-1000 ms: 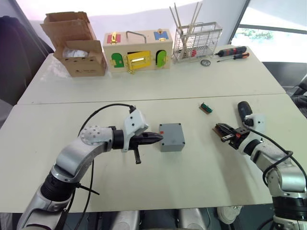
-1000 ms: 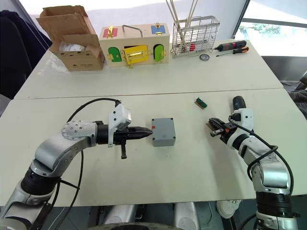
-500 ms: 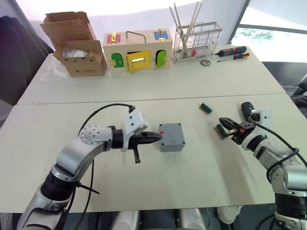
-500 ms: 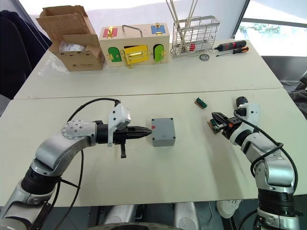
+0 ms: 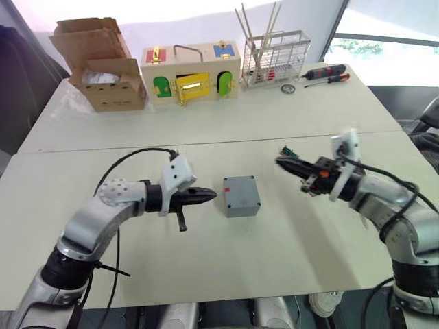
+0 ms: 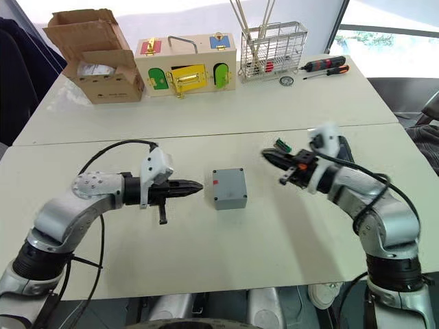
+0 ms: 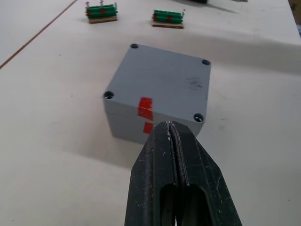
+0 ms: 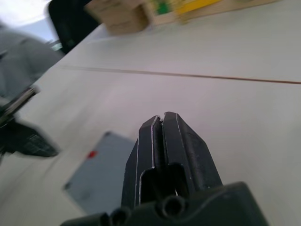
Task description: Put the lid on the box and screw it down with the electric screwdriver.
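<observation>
While both arms hang low over the white desk [image 5: 206, 274], the grey box [image 5: 241, 195] sits near its middle with the lid [image 7: 164, 77] already on top, a hole at each corner and red marks on the side facing the left tool [image 5: 211, 195]. That left tool points straight at the box from just beside it, not touching, its two black fingers pressed together with nothing between them. From the other side the right tool [image 5: 282, 162] reaches in toward the box but stays apart from it, fingers likewise closed and empty. Two small green parts [image 7: 101, 12] lie on the desk beyond the box. At the far edge stand a cardboard carton [image 5: 103, 65], a wooden latch box [image 5: 191, 70] and a wire rack [image 5: 276, 58], with two red-and-black hand screwdrivers [image 5: 326, 72] beside it.
</observation>
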You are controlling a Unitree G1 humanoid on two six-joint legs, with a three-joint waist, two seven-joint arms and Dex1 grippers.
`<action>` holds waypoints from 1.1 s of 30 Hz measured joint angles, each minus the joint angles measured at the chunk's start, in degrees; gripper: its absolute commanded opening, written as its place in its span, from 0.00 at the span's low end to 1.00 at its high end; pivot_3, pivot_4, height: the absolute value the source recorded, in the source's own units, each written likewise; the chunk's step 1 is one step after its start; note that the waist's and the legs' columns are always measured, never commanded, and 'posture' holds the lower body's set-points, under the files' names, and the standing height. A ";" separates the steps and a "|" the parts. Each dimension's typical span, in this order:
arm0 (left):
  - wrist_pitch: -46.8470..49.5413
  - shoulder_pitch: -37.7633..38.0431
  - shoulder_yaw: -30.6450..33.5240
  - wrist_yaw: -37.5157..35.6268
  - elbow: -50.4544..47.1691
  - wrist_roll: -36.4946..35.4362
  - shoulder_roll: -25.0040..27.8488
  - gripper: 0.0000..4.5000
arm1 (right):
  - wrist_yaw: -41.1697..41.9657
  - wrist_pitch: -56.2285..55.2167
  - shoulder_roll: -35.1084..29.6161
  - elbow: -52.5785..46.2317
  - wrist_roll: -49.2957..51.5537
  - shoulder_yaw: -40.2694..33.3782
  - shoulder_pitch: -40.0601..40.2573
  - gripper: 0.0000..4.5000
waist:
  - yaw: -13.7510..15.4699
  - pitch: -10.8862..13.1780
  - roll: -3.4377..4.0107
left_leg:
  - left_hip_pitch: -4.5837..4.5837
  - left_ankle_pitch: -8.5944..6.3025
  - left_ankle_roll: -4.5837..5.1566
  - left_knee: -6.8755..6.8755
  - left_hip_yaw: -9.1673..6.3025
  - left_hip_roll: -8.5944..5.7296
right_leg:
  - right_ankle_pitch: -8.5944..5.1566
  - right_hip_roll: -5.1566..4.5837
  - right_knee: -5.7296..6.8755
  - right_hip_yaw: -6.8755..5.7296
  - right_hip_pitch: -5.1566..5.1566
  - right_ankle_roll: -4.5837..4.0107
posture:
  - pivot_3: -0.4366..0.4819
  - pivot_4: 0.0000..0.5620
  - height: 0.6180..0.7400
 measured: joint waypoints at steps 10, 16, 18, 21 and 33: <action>1.79 2.69 1.77 2.75 -0.50 -2.26 -0.23 0.00 | 2.98 -4.07 1.87 6.08 -4.31 7.06 -1.96 0.01 | -0.09 0.00 0.00 | -0.02 0.14 -0.25 0.02 0.02 -0.02 | 0.00 -0.02 0.00 0.02 -0.02 0.00 | 0.48 0.27 0.95; 1.82 2.88 1.78 3.41 -0.49 -2.25 -0.19 0.00 | 3.42 -5.83 1.95 8.57 -5.89 7.11 -2.16 0.01 | -0.04 0.00 0.00 | -0.02 0.14 -0.25 0.02 0.03 -0.03 | 0.00 -0.03 -0.01 0.03 -0.02 0.00 | 0.48 0.27 0.95; 1.81 2.81 1.78 3.51 -0.49 -2.24 -0.20 0.00 | 3.52 -6.30 1.96 9.03 -6.21 7.10 -2.16 0.01 | -0.09 0.00 0.00 | -0.02 0.14 -0.26 0.02 0.03 -0.03 | 0.00 -0.03 -0.01 0.03 -0.03 0.00 | 0.48 0.27 0.95; 1.78 2.71 1.75 3.53 -0.48 -2.18 -0.20 0.00 | 3.76 -6.69 1.91 9.54 -6.77 7.10 -2.09 0.01 | -0.06 0.00 0.00 | -0.02 0.14 -0.26 0.02 0.03 -0.03 | 0.00 -0.03 -0.01 0.03 -0.03 0.00 | 0.48 0.27 0.95; 1.52 2.19 1.01 4.05 -0.42 -2.10 -0.66 0.00 | 4.07 -6.76 1.86 9.56 -8.37 7.34 -1.46 0.01 | -0.06 0.00 0.00 | -0.02 0.14 -0.26 0.02 0.03 -0.03 | 0.00 -0.03 -0.01 0.03 -0.03 0.00 | 0.48 0.27 0.95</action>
